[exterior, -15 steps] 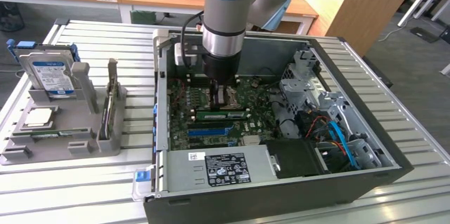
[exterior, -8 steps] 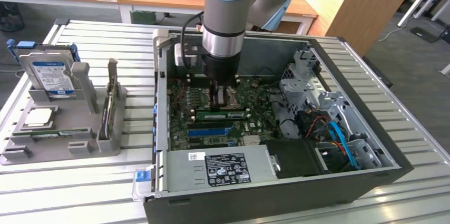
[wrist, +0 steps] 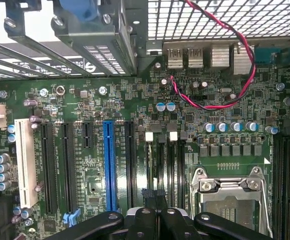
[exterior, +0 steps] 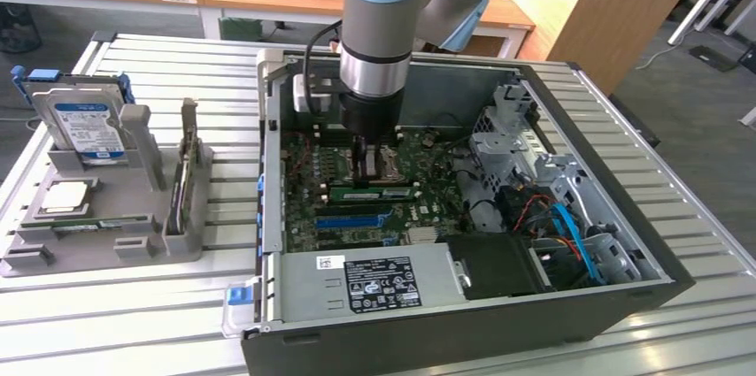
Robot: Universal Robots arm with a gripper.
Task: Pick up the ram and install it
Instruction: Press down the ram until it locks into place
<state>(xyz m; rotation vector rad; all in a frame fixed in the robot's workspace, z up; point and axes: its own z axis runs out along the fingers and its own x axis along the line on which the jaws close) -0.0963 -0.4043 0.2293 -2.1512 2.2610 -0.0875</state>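
The ram [exterior: 375, 191] is inside the case [exterior: 614, 305]. It stands on its long edge over the board [exterior: 354, 234], green face and pale label towards the exterior camera. Its long axis runs across the exterior view from left to right, parallel to the blue slot [exterior: 354, 217] just in front of it. The gripper [exterior: 372, 172] comes straight down onto about the middle of the stick, so the ram lies directly beneath the fingertips rather than off to either side. The fingers are drawn together. Whether they pinch the stick's top edge or only bear on it cannot be told. In the wrist view the closed gripper [wrist: 157, 212] hangs over the black slots with white clips [wrist: 167, 165], between the blue slot [wrist: 109, 165] and the bare socket [wrist: 230, 195], and these slots run along the same line as the stick. By count there is one arm, one gripper, one ram at the board, one blue slot and one socket. Well apart, at the exterior view's left, one tray [exterior: 106, 252] holds one hard drive [exterior: 88, 119], one CPU [exterior: 69, 195] and what may be a second thin green stick [exterior: 83, 226] along its front.
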